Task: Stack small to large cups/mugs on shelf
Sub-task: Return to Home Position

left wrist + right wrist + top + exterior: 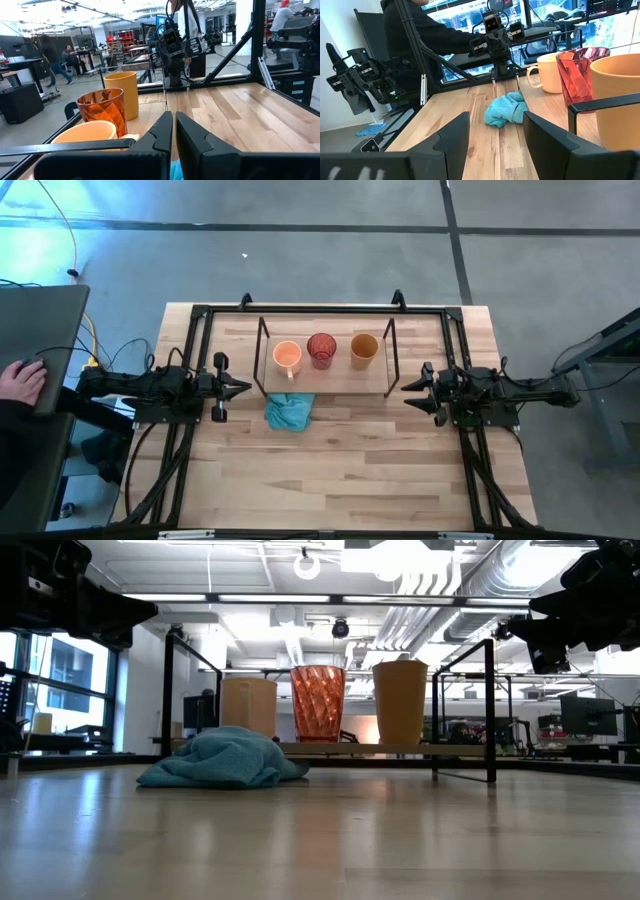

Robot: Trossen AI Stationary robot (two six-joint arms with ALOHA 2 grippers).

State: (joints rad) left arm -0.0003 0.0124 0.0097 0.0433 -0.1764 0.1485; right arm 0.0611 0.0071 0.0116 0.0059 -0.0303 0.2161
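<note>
Seen from above, the mug, red cup and tumbler stand in a row on the shelf at upper centre, with the left claw and right claw just off its ends. The wrist views show the left claw closed and the right claw open and empty, so an inward swing by either could knock the frame and tip the cups.

high: straight down | low: table-level | wrists: face inward | shared: shelf
</note>
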